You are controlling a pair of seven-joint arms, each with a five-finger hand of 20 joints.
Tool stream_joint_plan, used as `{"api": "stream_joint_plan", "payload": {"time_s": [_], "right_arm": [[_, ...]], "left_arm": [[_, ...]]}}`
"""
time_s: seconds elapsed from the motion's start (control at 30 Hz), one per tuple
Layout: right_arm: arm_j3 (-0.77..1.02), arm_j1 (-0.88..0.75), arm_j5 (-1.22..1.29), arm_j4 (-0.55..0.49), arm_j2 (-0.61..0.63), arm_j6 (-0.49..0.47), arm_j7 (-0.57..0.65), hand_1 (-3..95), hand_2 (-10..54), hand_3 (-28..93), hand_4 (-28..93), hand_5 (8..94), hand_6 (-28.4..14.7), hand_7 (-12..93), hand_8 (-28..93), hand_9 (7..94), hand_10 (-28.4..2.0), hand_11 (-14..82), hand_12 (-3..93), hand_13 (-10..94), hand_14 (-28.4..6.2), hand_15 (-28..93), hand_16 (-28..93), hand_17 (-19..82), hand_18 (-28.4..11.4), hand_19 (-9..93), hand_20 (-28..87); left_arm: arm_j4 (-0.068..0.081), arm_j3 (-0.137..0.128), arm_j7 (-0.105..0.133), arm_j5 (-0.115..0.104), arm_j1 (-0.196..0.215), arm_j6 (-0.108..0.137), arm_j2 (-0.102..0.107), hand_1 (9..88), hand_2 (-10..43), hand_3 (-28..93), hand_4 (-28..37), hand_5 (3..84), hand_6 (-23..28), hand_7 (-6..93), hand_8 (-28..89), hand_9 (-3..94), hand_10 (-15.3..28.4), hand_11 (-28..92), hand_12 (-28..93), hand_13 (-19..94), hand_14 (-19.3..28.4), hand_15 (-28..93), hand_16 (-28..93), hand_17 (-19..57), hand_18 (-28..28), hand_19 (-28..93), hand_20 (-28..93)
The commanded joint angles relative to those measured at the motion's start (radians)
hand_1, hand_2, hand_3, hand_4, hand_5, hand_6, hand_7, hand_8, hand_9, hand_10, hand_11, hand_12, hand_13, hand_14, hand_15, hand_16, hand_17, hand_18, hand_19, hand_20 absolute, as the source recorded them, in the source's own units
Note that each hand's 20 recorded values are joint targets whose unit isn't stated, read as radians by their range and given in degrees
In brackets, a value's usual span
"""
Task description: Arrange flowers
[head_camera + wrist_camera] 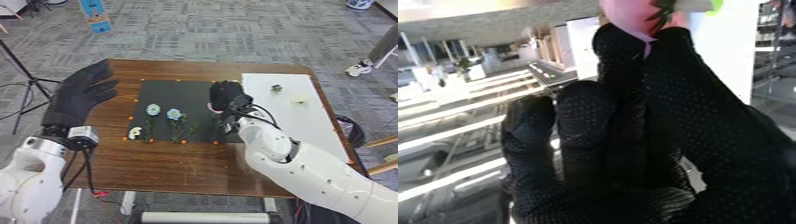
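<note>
On the black mat (187,89), two pale-blue flowers (174,114) lie side by side, blooms away from the robot, stems green and leafy. A white flower (135,132) lies at the mat's near left corner. Over the mat's right side, the right hand (227,92) pinches a pink flower (627,17) between fingertips. Left of the mat, the left hand (80,92) has fingers loosely spread.
</note>
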Motion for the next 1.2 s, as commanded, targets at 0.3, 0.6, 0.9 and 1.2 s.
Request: {"api": "stream_joint_plan", "payload": {"time_s": [0.3, 0.6, 0.9, 1.2], "right_arm": [[-0.037, 0.020, -0.033, 0.056, -0.097, 0.015, 0.040, 52.2, -9.5, 84, -28, 71.1, 2.3, 48, -3, 81.8, -5.5, 21.2, 55.0, 64, -5.1, 70, 50, 33, -19.0, 86, 55], [-0.086, 0.056, -0.054, 0.067, -0.128, 0.022, 0.049, 52.4, -9.5, 84, -28, 71.1, 2.3, 48, -3, 81.8, -5.6, 21.3, 54.9, 64, -5.1, 70, 50, 33, -19.0, 86, 55], [-0.202, 0.124, -0.074, 0.138, -0.186, 0.025, 0.111, 52.5, -9.5, 84, -28, 71.1, 2.2, 48, -3, 81.8, -5.7, 21.2, 54.9, 63, -5.1, 70, 50, 33, -19.1, 86, 55], [-0.254, 0.147, -0.100, 0.180, -0.217, 0.067, 0.144, 52.6, -9.5, 84, -28, 71.4, 2.1, 48, -3, 82.0, -5.7, 21.2, 54.9, 64, -5.4, 70, 51, 33, -19.2, 86, 55]], "left_arm": [[0.020, 0.025, -0.008, 0.046, -0.055, -0.033, 0.003, 24.2, -7.6, 72, -28.3, 29.5, 3.3, 20.3, -10, 24.7, 12.2, 23, 16, 24, 14.7, 29, 1, -7.5, 23.9, 50, 13], [0.021, -0.058, 0.012, -0.003, 0.049, 0.019, -0.019, 24.1, -7.5, 72, -28.3, 29.4, 3.3, 20.3, -10, 24.8, 12.2, 23, 16, 24, 14.7, 29, 1, -7.6, 23.9, 50, 13], [0.037, -0.057, 0.014, -0.046, 0.063, 0.000, -0.020, 24.1, -7.8, 72, -28.3, 29.3, 3.2, 20.4, -10, 24.6, 12.0, 23, 16, 24, 14.6, 29, 1, -7.6, 24.0, 50, 13], [0.036, -0.046, 0.034, -0.055, 0.089, -0.017, -0.048, 24.0, -8.1, 72, -28.3, 29.1, 3.1, 20.4, -10, 24.4, 11.9, 23, 16, 23, 14.6, 29, 2, -7.8, 24.0, 49, 13]]}}
